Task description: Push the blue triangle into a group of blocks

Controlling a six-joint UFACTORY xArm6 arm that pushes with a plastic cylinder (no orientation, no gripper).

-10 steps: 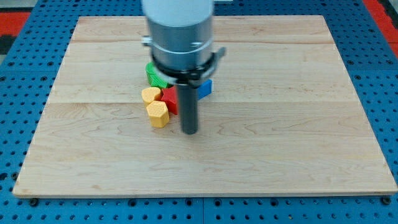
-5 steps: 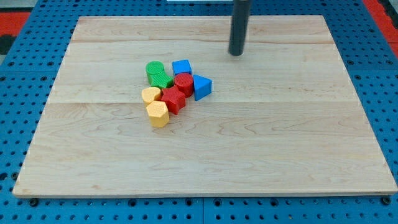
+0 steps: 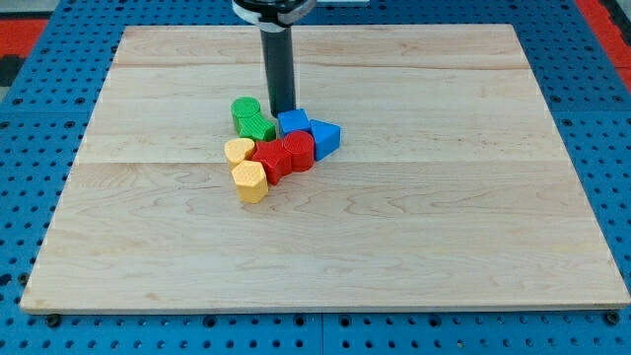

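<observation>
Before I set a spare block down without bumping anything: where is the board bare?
Bare: everything below the yellow blocks and right of the blue triangle. Crowded: the cluster by my tip, including the green block.

Pale wooden board [image 3: 444, 227] on blue pegboard [image 3: 39, 128].

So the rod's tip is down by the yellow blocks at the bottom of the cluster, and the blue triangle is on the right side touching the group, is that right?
Not quite. In the camera view my tip is at the cluster's top, just above the blue cube, not by the yellow blocks. The blue triangle is indeed on the view's right, against the group.
</observation>
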